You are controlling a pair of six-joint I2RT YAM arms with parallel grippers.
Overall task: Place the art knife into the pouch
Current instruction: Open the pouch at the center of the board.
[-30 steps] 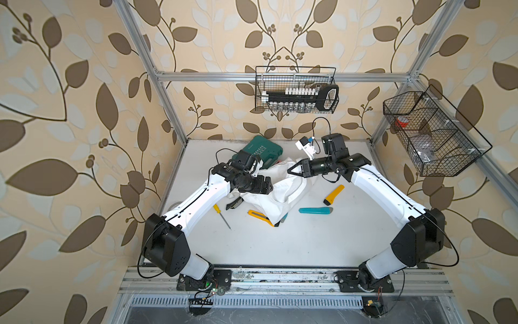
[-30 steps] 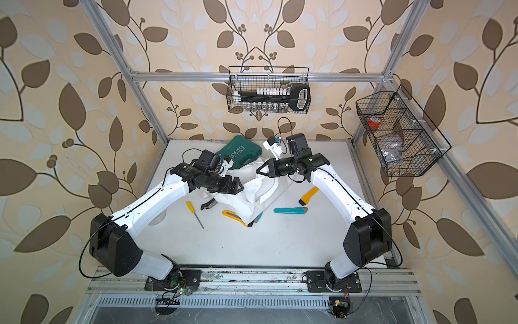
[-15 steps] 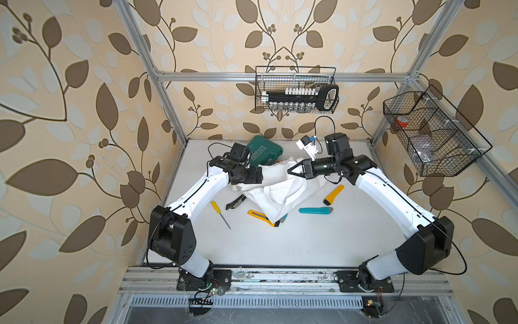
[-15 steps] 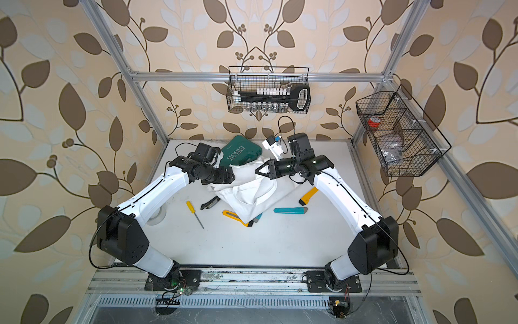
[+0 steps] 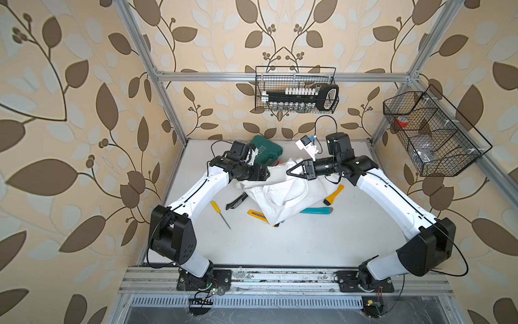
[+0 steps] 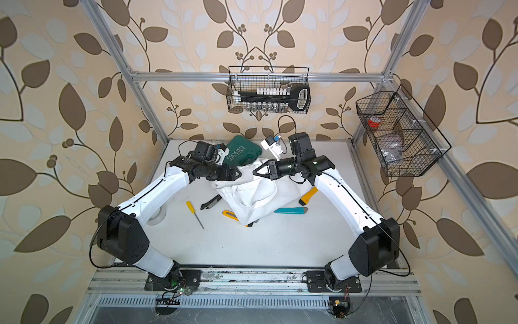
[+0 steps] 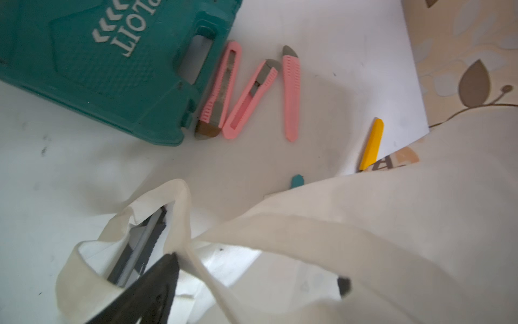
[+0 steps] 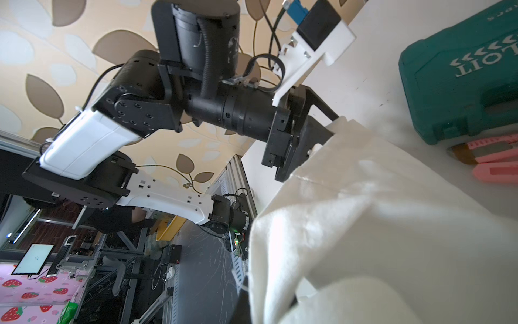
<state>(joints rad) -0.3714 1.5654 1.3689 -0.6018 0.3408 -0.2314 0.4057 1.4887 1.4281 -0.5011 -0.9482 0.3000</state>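
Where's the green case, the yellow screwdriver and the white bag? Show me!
Green case point(image 5: 269, 149): in a top view, on its lid.
Yellow screwdriver point(image 5: 216, 208): in a top view, on its handle.
White bag point(image 5: 280, 193): in a top view, on its plain cloth.

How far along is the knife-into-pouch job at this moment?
Done: nothing visible; the teal knife and others lie on the table. In hand: right gripper pinches the pouch edge, left gripper open at its other side. Left: pick a knife, drop it in.
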